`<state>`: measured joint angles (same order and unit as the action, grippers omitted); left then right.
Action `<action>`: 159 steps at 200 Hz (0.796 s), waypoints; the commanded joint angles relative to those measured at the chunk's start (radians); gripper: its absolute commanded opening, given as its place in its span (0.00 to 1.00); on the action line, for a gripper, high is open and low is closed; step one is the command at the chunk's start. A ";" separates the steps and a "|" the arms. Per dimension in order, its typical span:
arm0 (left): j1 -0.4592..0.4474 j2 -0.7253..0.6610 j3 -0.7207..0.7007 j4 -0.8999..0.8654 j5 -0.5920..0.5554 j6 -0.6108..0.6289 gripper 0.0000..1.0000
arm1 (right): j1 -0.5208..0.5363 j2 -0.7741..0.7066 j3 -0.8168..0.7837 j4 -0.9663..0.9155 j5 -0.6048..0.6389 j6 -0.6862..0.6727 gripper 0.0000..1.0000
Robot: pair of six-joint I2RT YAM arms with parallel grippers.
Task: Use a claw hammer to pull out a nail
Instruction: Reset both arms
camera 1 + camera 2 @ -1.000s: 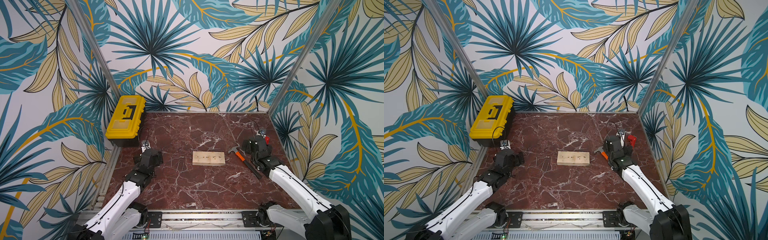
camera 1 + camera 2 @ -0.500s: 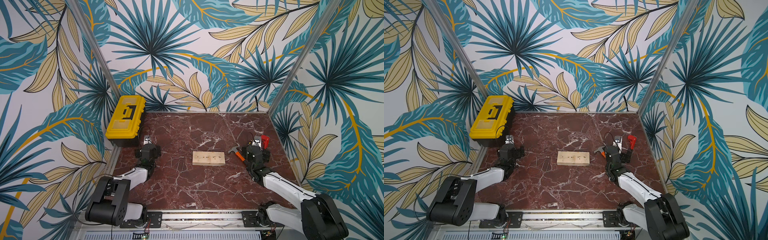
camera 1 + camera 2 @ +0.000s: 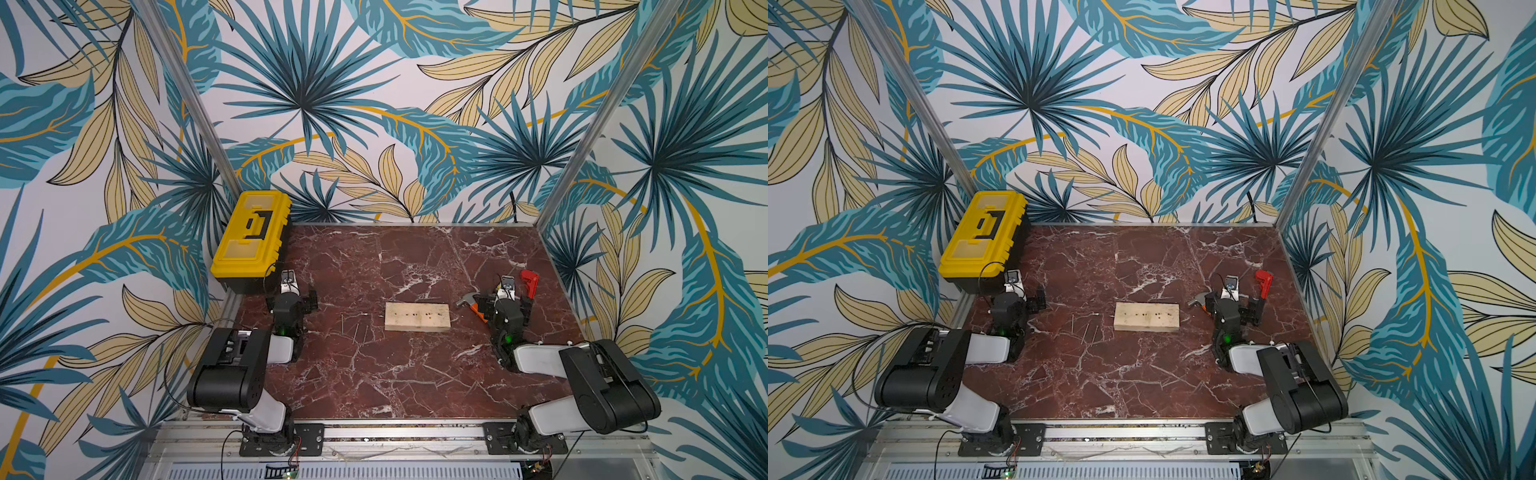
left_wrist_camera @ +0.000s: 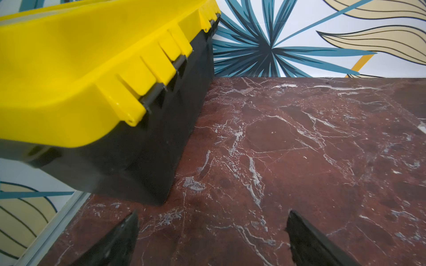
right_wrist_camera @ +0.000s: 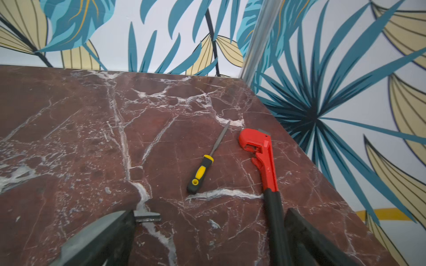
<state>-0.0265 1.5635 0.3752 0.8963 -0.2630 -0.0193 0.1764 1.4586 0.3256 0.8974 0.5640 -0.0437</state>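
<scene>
1. The right gripper [image 5: 211, 213] sits low over the marble table [image 5: 69, 138], its jaws spread wide and clamping nothing.
2. The claw hammer [image 3: 466, 302] lies on the table, partly hidden under that gripper, with its steel head pointing toward the wooden block [image 3: 417, 317].
3. A red wrench [image 5: 260, 149] and a small file [image 5: 202, 165] lie just past the fingers, and the wrench's black handle runs alongside one finger.
4. The left gripper [image 4: 213, 213], jaws also apart and empty, faces the yellow toolbox [image 4: 92, 69].
5. Loose nails [image 3: 355, 332] lie between the left arm and the block.
</scene>
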 commanded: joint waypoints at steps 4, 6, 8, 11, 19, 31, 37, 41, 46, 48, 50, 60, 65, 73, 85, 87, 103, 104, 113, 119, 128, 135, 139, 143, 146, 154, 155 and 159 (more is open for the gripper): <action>0.005 -0.008 -0.004 0.064 0.032 -0.009 0.99 | -0.066 0.070 0.004 0.154 -0.143 0.019 1.00; 0.005 -0.008 -0.004 0.064 0.030 -0.008 1.00 | -0.066 0.084 0.005 0.175 -0.141 0.014 0.99; 0.004 -0.008 -0.004 0.064 0.031 -0.008 1.00 | -0.066 0.087 0.009 0.177 -0.140 0.013 0.99; 0.004 -0.008 -0.004 0.064 0.031 -0.009 1.00 | -0.067 0.077 0.013 0.143 -0.143 0.018 1.00; 0.004 -0.007 -0.004 0.063 0.031 -0.008 1.00 | -0.070 0.036 0.039 0.021 -0.133 0.048 0.99; 0.005 -0.009 -0.005 0.063 0.033 -0.008 0.99 | -0.071 0.036 0.033 0.034 -0.130 0.049 1.00; 0.005 -0.010 -0.005 0.063 0.033 -0.008 1.00 | -0.071 0.058 0.018 0.093 -0.136 0.034 1.00; 0.005 -0.010 -0.005 0.062 0.033 -0.009 0.99 | -0.069 0.071 0.008 0.139 -0.135 0.025 0.99; 0.005 -0.010 -0.005 0.063 0.033 -0.008 1.00 | -0.066 0.072 0.002 0.156 -0.128 0.022 0.99; 0.005 -0.010 -0.005 0.062 0.033 -0.008 1.00 | -0.065 0.068 0.001 0.150 -0.125 0.021 0.99; 0.004 -0.010 -0.005 0.062 0.033 -0.007 1.00 | -0.065 0.065 0.001 0.143 -0.126 0.023 1.00; 0.004 -0.012 -0.007 0.063 0.038 -0.005 1.00 | -0.064 0.066 0.005 0.140 -0.128 0.021 0.99; 0.003 -0.014 -0.008 0.062 0.040 -0.003 1.00 | -0.064 0.071 0.005 0.147 -0.128 0.020 1.00; 0.002 -0.013 -0.007 0.062 0.039 -0.001 1.00 | -0.064 0.067 0.006 0.136 -0.128 0.024 1.00; 0.003 -0.005 -0.001 0.062 0.042 -0.005 1.00 | -0.064 0.068 0.006 0.143 -0.128 0.022 0.99; 0.005 -0.005 -0.001 0.061 0.044 -0.006 0.99 | -0.064 0.068 0.006 0.141 -0.128 0.022 1.00; 0.011 -0.005 0.002 0.056 0.056 -0.007 0.99 | -0.064 0.068 0.007 0.141 -0.128 0.023 1.00; 0.010 -0.004 0.003 0.056 0.056 -0.008 0.99 | -0.064 0.068 0.006 0.140 -0.128 0.023 1.00; 0.018 -0.004 0.005 0.050 0.071 -0.013 0.99 | -0.064 0.069 0.006 0.140 -0.128 0.023 1.00; 0.024 -0.005 0.005 0.046 0.083 -0.017 0.99 | -0.064 0.068 0.006 0.139 -0.128 0.023 1.00; 0.024 -0.006 0.005 0.046 0.083 -0.017 0.99 | -0.064 0.068 0.006 0.138 -0.128 0.023 0.99; 0.025 -0.006 0.004 0.046 0.084 -0.016 0.99 | -0.065 0.068 0.006 0.138 -0.128 0.024 0.99; 0.024 -0.006 0.004 0.046 0.085 -0.017 0.99 | -0.064 0.068 0.007 0.138 -0.128 0.024 1.00; 0.026 -0.008 0.004 0.047 0.085 -0.017 0.99 | -0.064 0.068 0.006 0.138 -0.128 0.024 0.99; 0.024 -0.008 0.004 0.046 0.086 -0.016 0.99 | -0.064 0.068 0.007 0.138 -0.128 0.023 0.99; 0.024 -0.010 0.002 0.047 0.091 -0.013 1.00 | -0.064 0.068 0.006 0.139 -0.128 0.024 0.99; 0.024 -0.011 0.002 0.046 0.091 -0.013 1.00 | -0.064 0.068 0.006 0.138 -0.128 0.023 0.99; 0.024 -0.010 0.002 0.047 0.090 -0.013 1.00 | -0.064 0.068 0.006 0.138 -0.128 0.022 1.00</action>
<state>-0.0116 1.5635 0.3752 0.9310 -0.1947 -0.0273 0.1112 1.5150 0.3431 1.0153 0.4431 -0.0231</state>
